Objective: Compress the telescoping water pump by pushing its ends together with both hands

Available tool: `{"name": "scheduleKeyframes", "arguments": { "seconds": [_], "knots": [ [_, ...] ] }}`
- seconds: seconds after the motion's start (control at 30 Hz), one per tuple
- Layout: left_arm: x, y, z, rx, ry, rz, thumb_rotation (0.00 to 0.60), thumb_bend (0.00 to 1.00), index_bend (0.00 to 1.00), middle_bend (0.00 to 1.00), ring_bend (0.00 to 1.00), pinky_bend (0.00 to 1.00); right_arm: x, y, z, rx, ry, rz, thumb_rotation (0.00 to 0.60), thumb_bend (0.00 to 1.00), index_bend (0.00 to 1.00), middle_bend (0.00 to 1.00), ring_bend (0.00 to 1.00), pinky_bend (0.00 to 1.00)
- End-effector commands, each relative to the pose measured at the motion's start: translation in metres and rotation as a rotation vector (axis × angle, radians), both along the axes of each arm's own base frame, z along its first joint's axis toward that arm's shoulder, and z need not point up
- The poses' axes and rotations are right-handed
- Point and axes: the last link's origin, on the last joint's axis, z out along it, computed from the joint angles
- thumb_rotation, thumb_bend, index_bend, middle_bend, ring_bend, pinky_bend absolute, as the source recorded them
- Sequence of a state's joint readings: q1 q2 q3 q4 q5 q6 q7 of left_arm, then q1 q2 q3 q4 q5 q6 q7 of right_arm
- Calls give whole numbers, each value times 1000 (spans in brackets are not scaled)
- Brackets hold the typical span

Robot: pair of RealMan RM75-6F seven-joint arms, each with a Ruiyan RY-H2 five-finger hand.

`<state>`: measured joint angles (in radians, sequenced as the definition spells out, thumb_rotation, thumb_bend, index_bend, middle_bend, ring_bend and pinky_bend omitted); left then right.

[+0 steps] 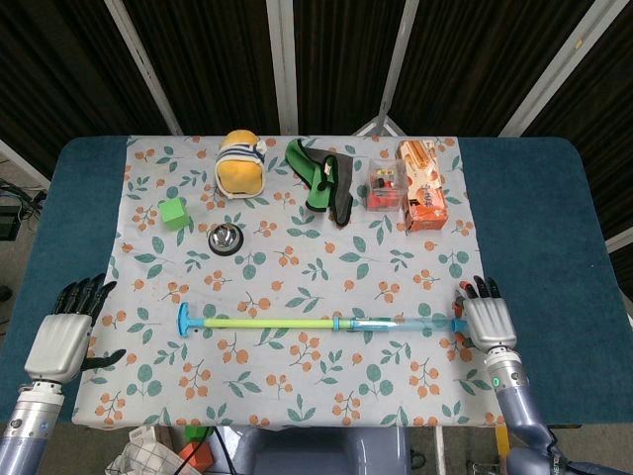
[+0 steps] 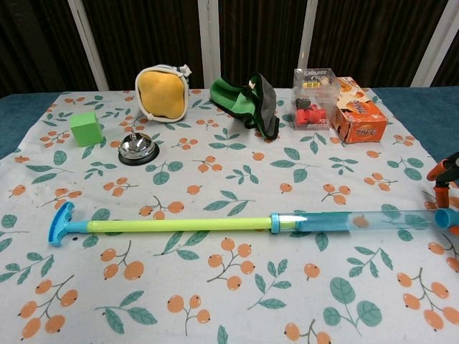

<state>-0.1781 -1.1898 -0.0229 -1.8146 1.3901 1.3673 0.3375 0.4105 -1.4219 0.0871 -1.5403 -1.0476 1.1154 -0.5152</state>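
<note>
- Right hand [image 1: 488, 322]: fingers [image 1: 482, 289] partly curled, pointing to the far side, holding the barrel end of the pump. The hand lies at the right end of the pump [image 1: 321, 324].
- Left hand [image 1: 61, 339]: fingers [image 1: 83, 294] spread wide, empty. It sits near the left edge of the surface [image 1: 84, 198], well apart from the pump's T-handle [image 1: 185, 321].
- Pump position: it lies flat on the cloth [image 1: 287, 267], running left to right across the near half, fully extended. The green rod [image 2: 179, 225] shows to the left of the collar; the clear blue barrel [image 2: 358, 221] runs right.
- Step in hand, as judged: bring both palms onto the two ends. The left hand has the longer approach; the right end needs only a firm seat.
- Set the left palm square against the T-handle, not over or under it, so the push runs along the rod axis.
- Brace the right palm flat on the barrel end before the left hand starts pushing; otherwise the pump will slide right across the cloth.
- Keep both pushes level with the surface. An off-axis push may lift one end or bow the thin rod.
- Far objects, including the bell [image 1: 226, 238] and cube [image 1: 174, 213], are well apart from the working line.
</note>
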Motion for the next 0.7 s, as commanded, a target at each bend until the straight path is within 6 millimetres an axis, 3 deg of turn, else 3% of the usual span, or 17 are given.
{"name": "scheduleKeyframes", "arguments": {
  "seconds": [0.03,0.1,0.33,0.7],
  "knots": [
    [9,7,-4,-14,1,-11,600,212,183,2,0,0,-1,1,1,0,-1,-6,600,307,638,205,0,0],
    [25,22,-17,-41,44,-52,600,242,231,16,0,0,-1,3,1,5,-1,-7,600,307,638,205,0,0],
    [49,43,-57,-105,113,-40,600,298,409,105,0,0,-1,3,1,6,-2,-10,600,307,638,205,0,0],
    [66,55,-98,-148,176,-29,600,321,454,126,0,0,-1,3,3,8,-5,-11,600,307,638,205,0,0]
  ]
}}
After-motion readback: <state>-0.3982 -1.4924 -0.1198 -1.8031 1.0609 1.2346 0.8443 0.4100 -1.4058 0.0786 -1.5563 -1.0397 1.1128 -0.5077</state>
